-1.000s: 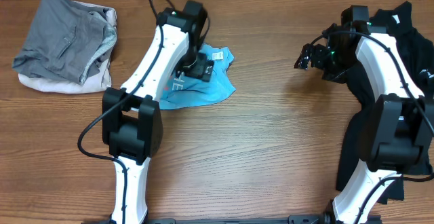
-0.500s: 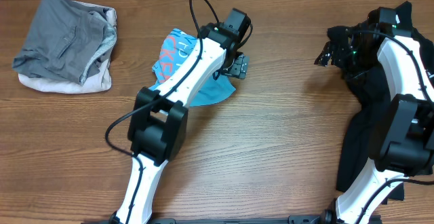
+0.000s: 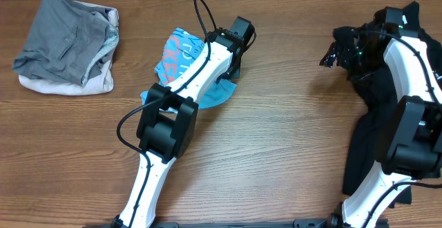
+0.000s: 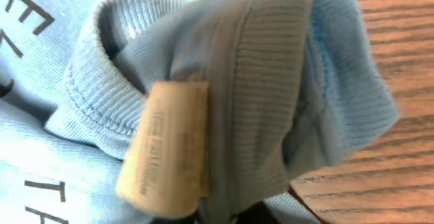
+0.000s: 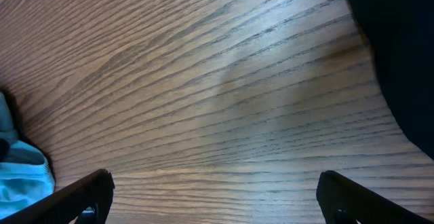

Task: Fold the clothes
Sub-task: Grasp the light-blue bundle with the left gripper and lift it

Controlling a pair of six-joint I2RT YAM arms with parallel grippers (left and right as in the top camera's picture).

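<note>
- Left gripper [image 3: 233, 68]: at the right edge of the light blue T-shirt [image 3: 181, 52], far centre of the table [image 3: 290, 145]; almost shut, closing on the bunched collar that fills its wrist view.
- Right gripper [image 5: 217, 203]: jaws wide apart, empty, over bare wood beside the black shirt [image 3: 360, 148].

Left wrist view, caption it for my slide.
Close-up of the light blue T-shirt, its ribbed collar and tan neck label bunched over the wooden table.

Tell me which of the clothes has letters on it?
The light blue T-shirt in the middle, with red-and-white letters. The grey pile at far left and the black shirt on the right show none.
</note>
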